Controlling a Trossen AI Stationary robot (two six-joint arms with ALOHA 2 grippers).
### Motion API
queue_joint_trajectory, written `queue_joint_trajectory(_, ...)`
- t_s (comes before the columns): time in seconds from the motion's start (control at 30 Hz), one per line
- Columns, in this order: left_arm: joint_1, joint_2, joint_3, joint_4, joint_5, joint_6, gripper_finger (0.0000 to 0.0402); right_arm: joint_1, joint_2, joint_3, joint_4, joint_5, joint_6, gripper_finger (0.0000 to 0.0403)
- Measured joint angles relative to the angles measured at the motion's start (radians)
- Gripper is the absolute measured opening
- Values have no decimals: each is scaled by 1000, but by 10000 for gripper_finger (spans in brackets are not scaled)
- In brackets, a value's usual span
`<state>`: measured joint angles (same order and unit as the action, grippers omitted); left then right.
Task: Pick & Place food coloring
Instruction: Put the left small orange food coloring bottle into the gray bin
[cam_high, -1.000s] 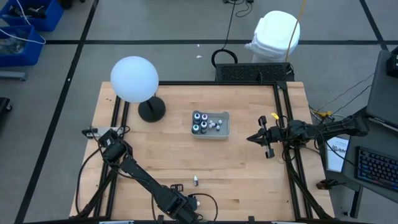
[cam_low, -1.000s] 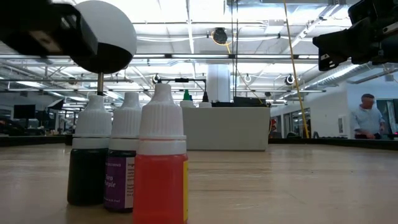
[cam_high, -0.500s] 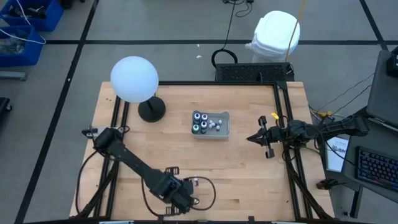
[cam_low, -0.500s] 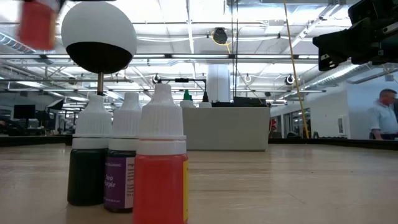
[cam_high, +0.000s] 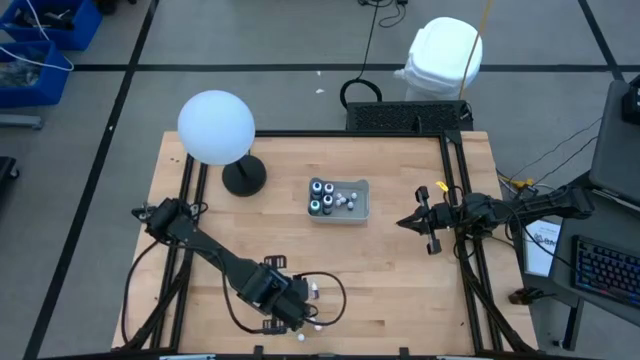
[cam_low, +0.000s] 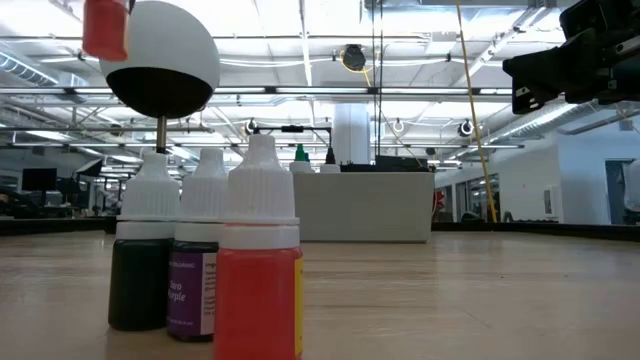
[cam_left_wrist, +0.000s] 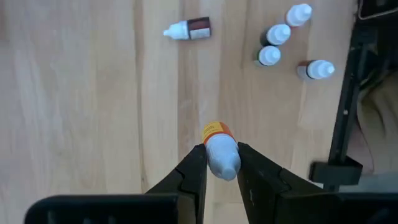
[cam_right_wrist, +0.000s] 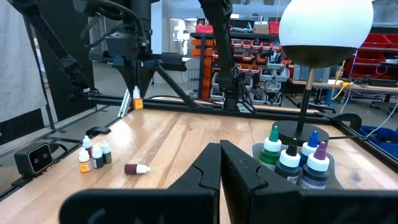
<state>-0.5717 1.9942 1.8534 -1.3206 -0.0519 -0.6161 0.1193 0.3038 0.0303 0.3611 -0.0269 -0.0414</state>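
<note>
An orange food coloring bottle (cam_left_wrist: 219, 149) with a white cap hangs above the wooden table (cam_high: 400, 270), clamped between the fingers of the left gripper (cam_left_wrist: 219, 163) near the table's front edge. Below it, three small bottles (cam_left_wrist: 277, 34) stand together, one (cam_left_wrist: 316, 70) sits just beside them, and another bottle (cam_left_wrist: 188, 28) lies on its side nearby. The grey tray (cam_high: 361, 208) at mid-table holds more bottles. The right gripper (cam_right_wrist: 220, 163) waits at the right edge, fingers closed on nothing.
</note>
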Motion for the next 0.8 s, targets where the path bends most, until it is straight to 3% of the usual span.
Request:
queue_joint_trajectory(0.5, 112, 0, 0, -44, 36, -32, 78, 0, 0, 0, 0, 0, 0, 0)
queue_joint_trajectory(0.8, 229, 0, 0, -44, 88, 131, 78, 0, 0, 0, -6, 0, 0, 0)
